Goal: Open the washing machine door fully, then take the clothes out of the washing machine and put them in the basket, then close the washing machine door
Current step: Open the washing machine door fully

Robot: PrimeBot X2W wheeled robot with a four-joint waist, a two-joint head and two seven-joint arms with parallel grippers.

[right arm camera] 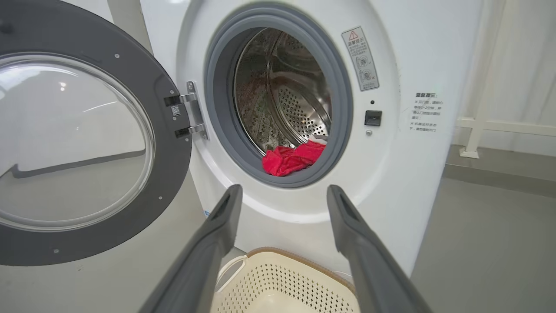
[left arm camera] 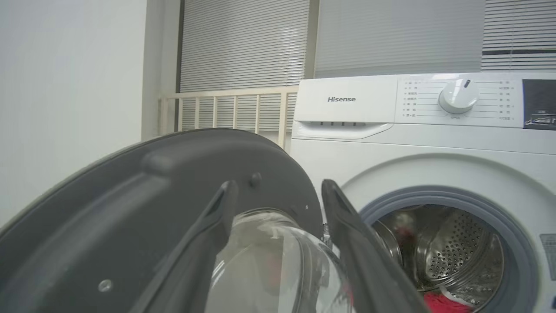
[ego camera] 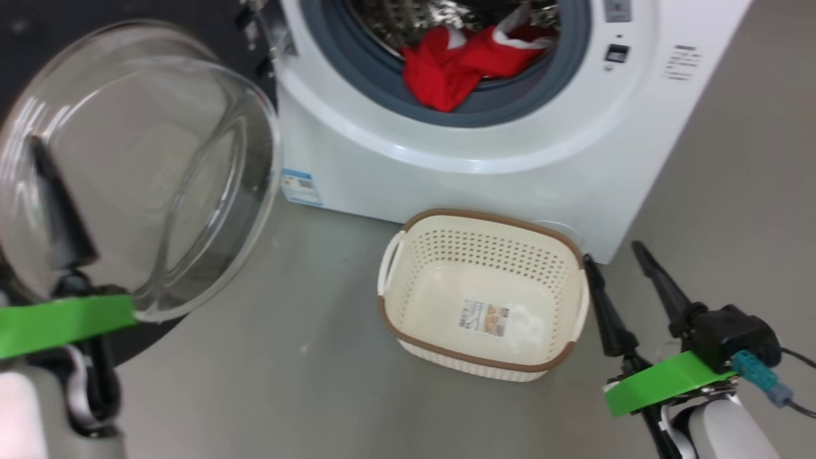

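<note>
Standing wide open, the washing machine door (right arm camera: 74, 143) exposes the clothes (right arm camera: 292, 158).

blinds (left arm camera: 243, 43): grey slatted ones, high above the left claw (left arm camera: 278, 184), and they carry on off to its right too
railing (left arm camera: 226, 106): cream with upright bars, just up and left of the left claw, in front of the blinds
wall (left arm camera: 65, 87): plain white, up-left of the left claw
floor (right arm camera: 486, 243): smooth grey, spreads out to the right of the right claw (right arm camera: 283, 189)
rail post (right arm camera: 473, 134): pale, far right of the right claw, standing at the floor's far edge
</note>
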